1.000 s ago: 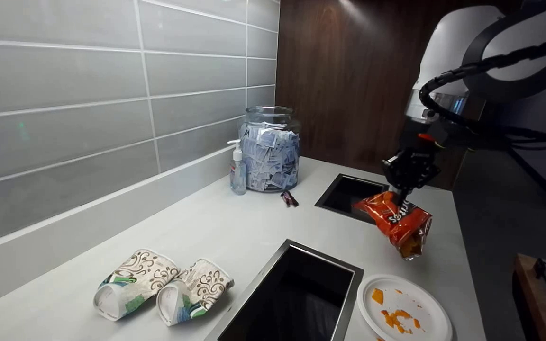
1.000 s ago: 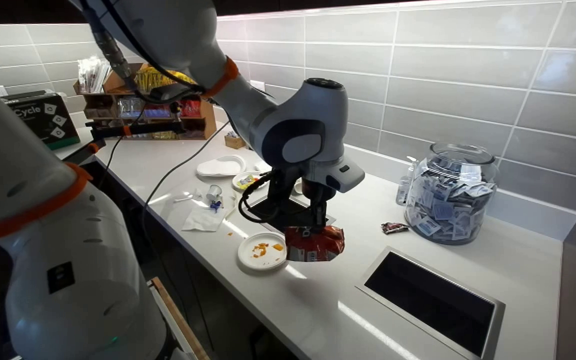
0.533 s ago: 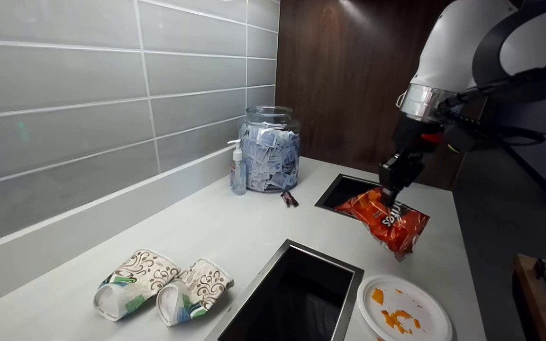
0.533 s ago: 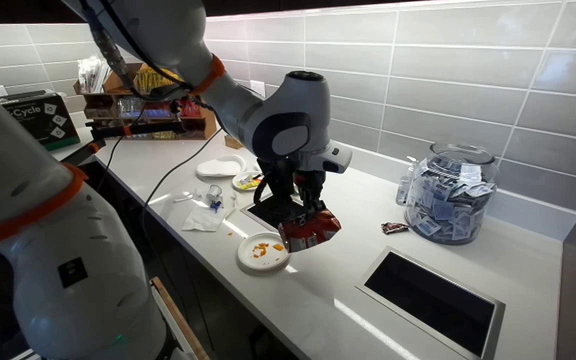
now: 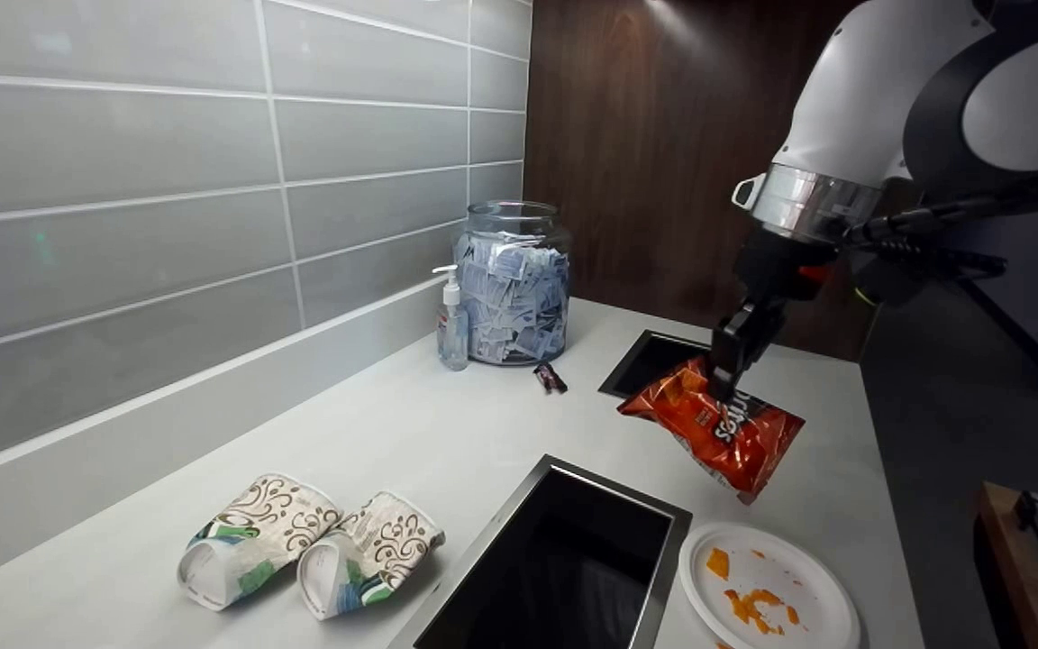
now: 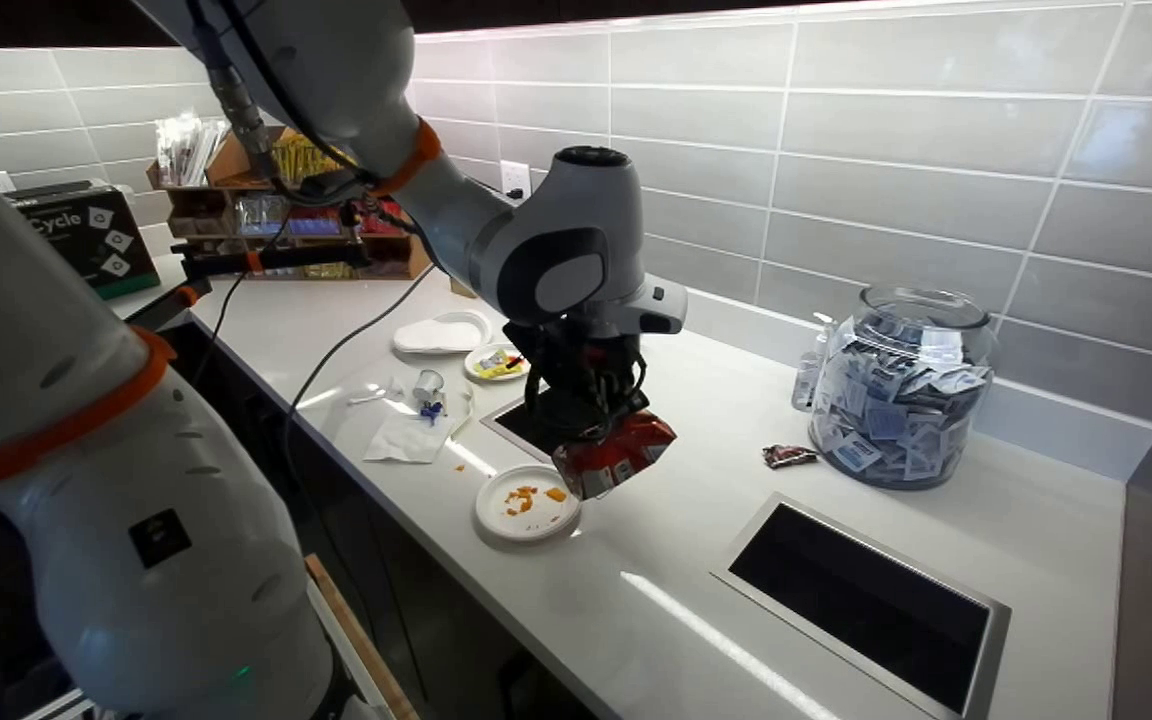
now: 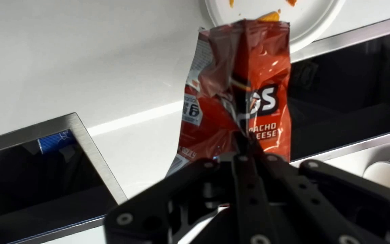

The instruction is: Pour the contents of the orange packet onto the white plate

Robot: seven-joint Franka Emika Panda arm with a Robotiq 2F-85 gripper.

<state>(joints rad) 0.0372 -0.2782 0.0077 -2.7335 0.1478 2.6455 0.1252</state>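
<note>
The orange packet (image 5: 735,451) is held in the air, tilted, with its lower end just behind and above the white plate (image 5: 708,608). It also shows in an exterior view (image 6: 626,455) and the wrist view (image 7: 273,71), where its far end overlaps the plate's edge (image 7: 311,20). My gripper (image 5: 722,388) is shut on the packet, pinching it into a fold; its fingertips (image 7: 245,140) show close together. Several orange pieces of the contents (image 5: 758,606) lie on the plate, also in an exterior view (image 6: 523,499). The inside of the packet is hidden.
Dark framed panels are set in the counter (image 5: 573,559). Two crumpled patterned cups (image 5: 276,523) lie beside them. A glass jar (image 5: 514,297), a pump bottle (image 5: 452,333) and a small wrapper (image 5: 550,379) stand near the wall. Other plates (image 6: 441,335) and a napkin (image 6: 406,435) lie farther along.
The gripper and packet have shifted left in both exterior views and turned. The packet's dark opening, seen a second ago, now faces away. The pieces on the plate look the same.
</note>
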